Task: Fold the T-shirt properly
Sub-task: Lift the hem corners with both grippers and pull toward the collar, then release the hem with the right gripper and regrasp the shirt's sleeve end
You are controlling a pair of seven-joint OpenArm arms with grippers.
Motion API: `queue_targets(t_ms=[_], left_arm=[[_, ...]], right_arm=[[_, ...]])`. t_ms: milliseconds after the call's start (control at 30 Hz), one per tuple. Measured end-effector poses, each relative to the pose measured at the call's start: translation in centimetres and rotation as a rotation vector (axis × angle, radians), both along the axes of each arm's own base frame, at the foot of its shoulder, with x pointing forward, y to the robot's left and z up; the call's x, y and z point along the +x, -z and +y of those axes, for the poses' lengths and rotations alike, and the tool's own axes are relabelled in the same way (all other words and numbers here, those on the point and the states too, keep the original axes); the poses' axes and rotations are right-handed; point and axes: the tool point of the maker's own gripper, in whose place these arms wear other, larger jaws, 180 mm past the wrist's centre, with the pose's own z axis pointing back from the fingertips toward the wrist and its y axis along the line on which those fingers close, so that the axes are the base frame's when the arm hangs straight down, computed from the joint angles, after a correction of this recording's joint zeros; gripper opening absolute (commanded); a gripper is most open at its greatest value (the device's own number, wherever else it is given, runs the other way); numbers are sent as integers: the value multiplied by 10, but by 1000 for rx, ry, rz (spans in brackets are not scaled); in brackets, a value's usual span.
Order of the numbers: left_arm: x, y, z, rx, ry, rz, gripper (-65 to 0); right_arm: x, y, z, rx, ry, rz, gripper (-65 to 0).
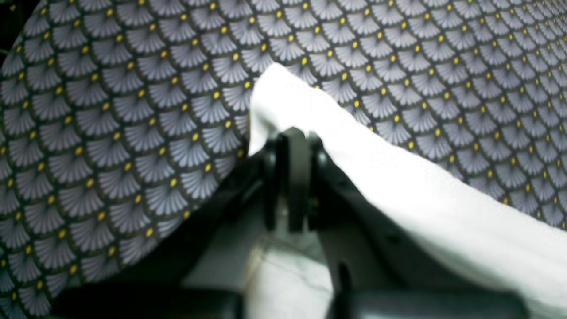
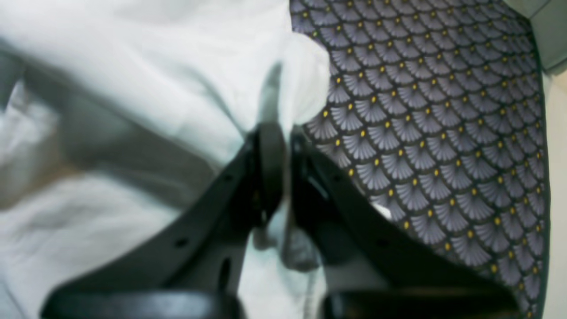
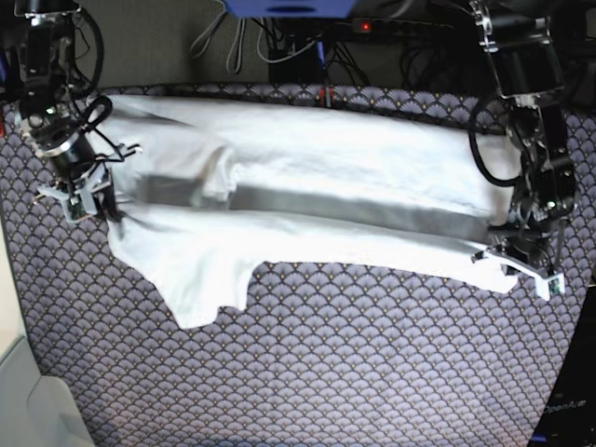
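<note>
Nearest, left gripper (image 1: 290,177) pinched on the T-shirt (image 3: 307,200) edge; right gripper (image 2: 277,173) likewise clamped on cloth. Spread lengthwise across the patterned tablecloth (image 3: 326,372), gripped at opposite ends, likely for carrying one long fold over.

A tablecloth (image 3: 372,354), dark grey with a pale fan-scale pattern and yellow dots, is being seen spread over the whole work surface. Behind its far edge, tangled cables (image 3: 279,42) and a blue object (image 3: 289,7) are being shown.

White T-shirt (image 3: 307,186), stretched, partly folded
</note>
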Motion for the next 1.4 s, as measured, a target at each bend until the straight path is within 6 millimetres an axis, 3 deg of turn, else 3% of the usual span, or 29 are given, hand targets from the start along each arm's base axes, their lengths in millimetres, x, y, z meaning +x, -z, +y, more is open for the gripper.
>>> queue_targets(t_ms=[367, 667, 800, 933, 1000, 1167, 1400], left_arm=[[-17, -7, 2, -2, -1, 45, -646], [-48, 27, 2, -5, -2, 145, -646], [-57, 38, 3, -9, -6, 177, -646], [-68, 63, 7, -36, -25, 244, -641], [-71, 69, 8, -42, -30, 259, -595], [-73, 69, 16, -26, -33, 270, -379], [-74, 69, 17, -22, -36, 272, -363]], right_arm=[[-38, 10, -3, 34, -1, -12, -650], [-56, 21, -3, 38, -3, 25, -650], [-55, 21, -3, 37, -3, 24, -650], [-56, 22, -3, 37, -1, 29, -650], [-56, 22, -2, 44, 4, 28, -650], [-56, 22, -2, 44, 5, 30, -635], [-58, 24, -3, 41, 9, 40, -491]])
